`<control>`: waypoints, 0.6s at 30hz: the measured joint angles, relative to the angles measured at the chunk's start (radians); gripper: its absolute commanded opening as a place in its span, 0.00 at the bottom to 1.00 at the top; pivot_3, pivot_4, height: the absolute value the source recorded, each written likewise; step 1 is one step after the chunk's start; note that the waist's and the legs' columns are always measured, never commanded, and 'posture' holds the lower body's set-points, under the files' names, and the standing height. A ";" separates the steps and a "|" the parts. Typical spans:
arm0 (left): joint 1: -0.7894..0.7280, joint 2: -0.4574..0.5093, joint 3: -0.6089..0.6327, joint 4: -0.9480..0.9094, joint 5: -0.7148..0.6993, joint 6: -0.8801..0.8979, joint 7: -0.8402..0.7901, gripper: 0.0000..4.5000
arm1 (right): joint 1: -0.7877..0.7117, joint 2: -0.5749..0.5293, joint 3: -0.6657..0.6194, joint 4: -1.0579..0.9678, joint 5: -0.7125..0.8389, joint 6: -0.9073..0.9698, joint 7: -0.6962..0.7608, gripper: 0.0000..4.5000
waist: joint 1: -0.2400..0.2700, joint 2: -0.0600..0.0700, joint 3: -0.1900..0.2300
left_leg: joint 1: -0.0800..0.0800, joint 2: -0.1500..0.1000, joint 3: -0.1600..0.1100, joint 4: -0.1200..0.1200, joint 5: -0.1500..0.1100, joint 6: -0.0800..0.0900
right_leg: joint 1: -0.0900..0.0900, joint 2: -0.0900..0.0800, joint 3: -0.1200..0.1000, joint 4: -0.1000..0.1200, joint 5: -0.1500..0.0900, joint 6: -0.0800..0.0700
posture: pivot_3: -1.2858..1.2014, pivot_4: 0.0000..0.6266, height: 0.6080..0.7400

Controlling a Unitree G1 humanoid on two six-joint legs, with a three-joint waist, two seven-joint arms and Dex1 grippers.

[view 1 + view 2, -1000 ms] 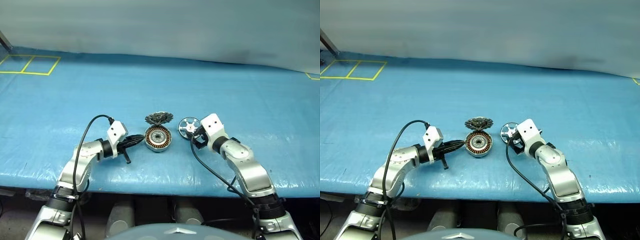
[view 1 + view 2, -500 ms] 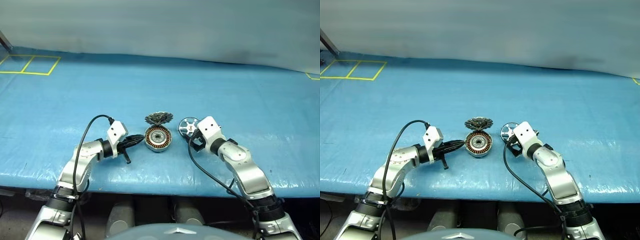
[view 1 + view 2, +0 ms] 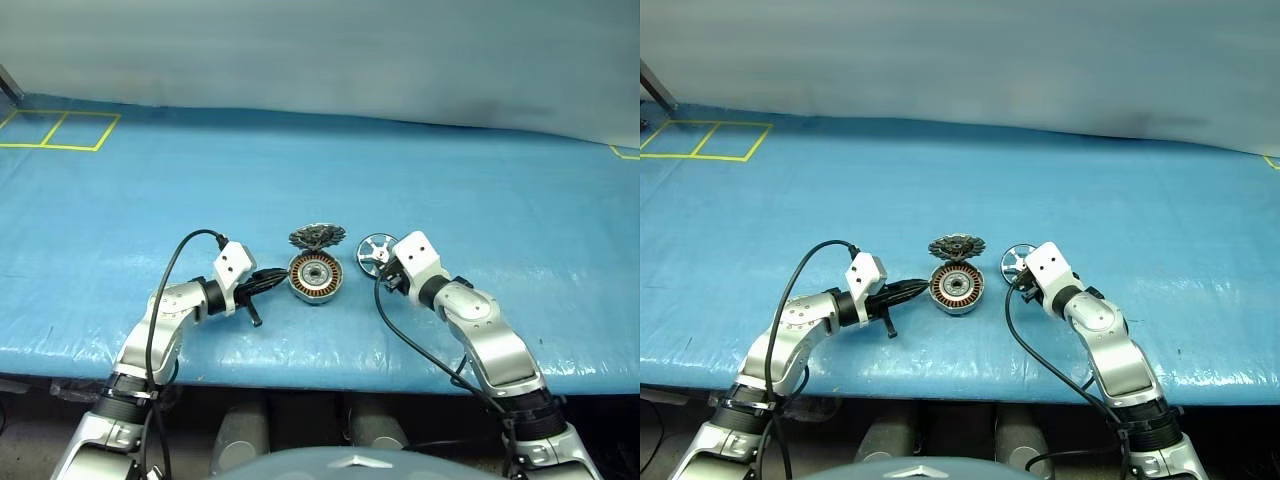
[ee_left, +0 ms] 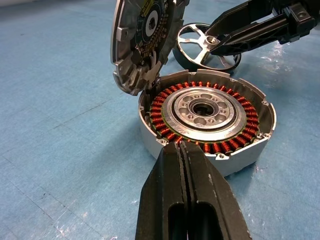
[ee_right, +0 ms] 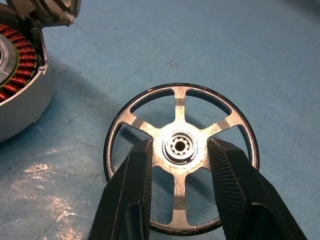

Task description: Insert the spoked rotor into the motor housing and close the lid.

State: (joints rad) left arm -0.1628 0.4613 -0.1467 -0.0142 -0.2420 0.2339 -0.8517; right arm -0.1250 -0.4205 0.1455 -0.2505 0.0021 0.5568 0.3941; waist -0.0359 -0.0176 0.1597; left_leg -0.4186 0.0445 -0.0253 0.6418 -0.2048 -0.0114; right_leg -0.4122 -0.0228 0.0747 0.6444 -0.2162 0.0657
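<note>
Right gripper, half spread, straddles the rotor hub: pinch the hub squarely, lift level. Left gripper, pressed together, braces the housing at frame centre.

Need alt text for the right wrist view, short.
Two black gripper fingers straddle the shiny silver hub of a black-rimmed spoked rotor lying flat on blue sheeting. A silver motor housing with copper windings sits beside it.
</note>
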 measured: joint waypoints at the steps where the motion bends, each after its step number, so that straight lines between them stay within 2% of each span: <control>1: 0.000 0.000 0.000 0.000 0.000 0.000 0.000 0.00 | 0.000 0.001 -0.002 0.000 0.002 0.003 0.000 0.29 | 0.000 0.000 0.000 | 0.000 0.000 0.000 0.000 0.000 0.000 | 0.000 0.000 0.000 0.000 0.000 0.000 | 0.52 0.24 1.00; 11: 0.001 0.002 0.001 0.001 -0.001 0.000 0.002 0.00 | 0.000 0.023 -0.033 -0.002 0.038 0.042 0.002 0.29 | 0.000 0.000 0.000 | 0.000 0.000 0.000 0.000 0.000 0.000 | 0.000 0.000 0.000 0.000 0.000 0.000 | 0.52 0.24 1.00; 18: 0.011 0.005 0.033 0.010 -0.026 0.000 -0.010 0.00 | 0.033 0.075 -0.123 -0.029 0.186 0.064 0.057 0.29 | 0.000 0.001 0.000 | -0.001 0.000 0.000 -0.003 0.000 0.000 | -0.002 0.000 0.000 0.000 0.000 0.000 | 0.52 0.24 1.00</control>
State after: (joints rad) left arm -0.1516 0.4666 -0.1140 -0.0042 -0.2682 0.2337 -0.8614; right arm -0.0923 -0.3454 0.0229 -0.2795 0.1876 0.6207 0.4509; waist -0.0360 -0.0169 0.1601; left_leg -0.4193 0.0447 -0.0251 0.6389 -0.2048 -0.0114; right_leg -0.4139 -0.0227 0.0747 0.6441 -0.2165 0.0652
